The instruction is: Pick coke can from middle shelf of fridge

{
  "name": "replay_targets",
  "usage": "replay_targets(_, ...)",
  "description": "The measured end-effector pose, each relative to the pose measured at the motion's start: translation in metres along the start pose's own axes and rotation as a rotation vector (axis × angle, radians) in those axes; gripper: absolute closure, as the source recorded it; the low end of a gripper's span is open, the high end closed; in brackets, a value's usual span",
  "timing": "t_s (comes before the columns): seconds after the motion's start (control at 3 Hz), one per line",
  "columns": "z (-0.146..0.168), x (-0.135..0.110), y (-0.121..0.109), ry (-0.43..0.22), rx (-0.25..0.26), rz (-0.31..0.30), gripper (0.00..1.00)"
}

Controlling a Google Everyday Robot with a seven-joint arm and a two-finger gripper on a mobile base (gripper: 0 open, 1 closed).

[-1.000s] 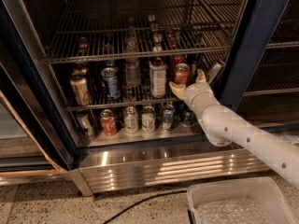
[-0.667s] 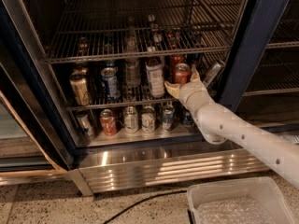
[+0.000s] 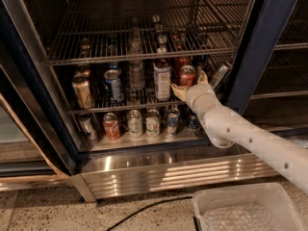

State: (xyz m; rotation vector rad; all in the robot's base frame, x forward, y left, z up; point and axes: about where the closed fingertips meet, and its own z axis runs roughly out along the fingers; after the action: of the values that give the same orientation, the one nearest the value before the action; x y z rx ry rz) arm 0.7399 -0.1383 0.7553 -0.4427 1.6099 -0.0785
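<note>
The fridge (image 3: pixel 262 42) stands open in the camera view. The coke can (image 3: pixel 187 73), orange-red with a silver top, stands upright at the right end of the middle shelf (image 3: pixel 96 110). My gripper (image 3: pixel 190 84) reaches in from the right on its white arm. It is open, with one pale fingertip (image 3: pixel 177 91) low on the can's left and the other (image 3: pixel 203 76) on its right. The can sits between them, on the rack.
On the same shelf stand a white-labelled bottle (image 3: pixel 162 79), a clear bottle (image 3: pixel 136 74), a blue can (image 3: pixel 113 84) and a tan can (image 3: pixel 82 91). A silver can (image 3: pixel 219 74) leans at the far right. Below are several cans, including a small red one (image 3: pixel 111 126). A white bin (image 3: pixel 245 208) sits on the floor.
My gripper has moved slightly left and deeper in, so its fingers now sit on both sides of the coke can. The can has not moved.
</note>
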Motion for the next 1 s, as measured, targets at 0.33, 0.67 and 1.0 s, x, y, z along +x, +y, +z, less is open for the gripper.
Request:
replay_targets(0.33,-0.0003,0.0045,-0.0117,0.010,0.023,-0.003,0.28)
replay_targets(0.67,0.0032,0.0050,-0.0131,0.012,0.026,-0.003,0.27)
replay_targets(1.0,0.0047,0.0041,-0.0125,0.010,0.023,-0.002,0.45)
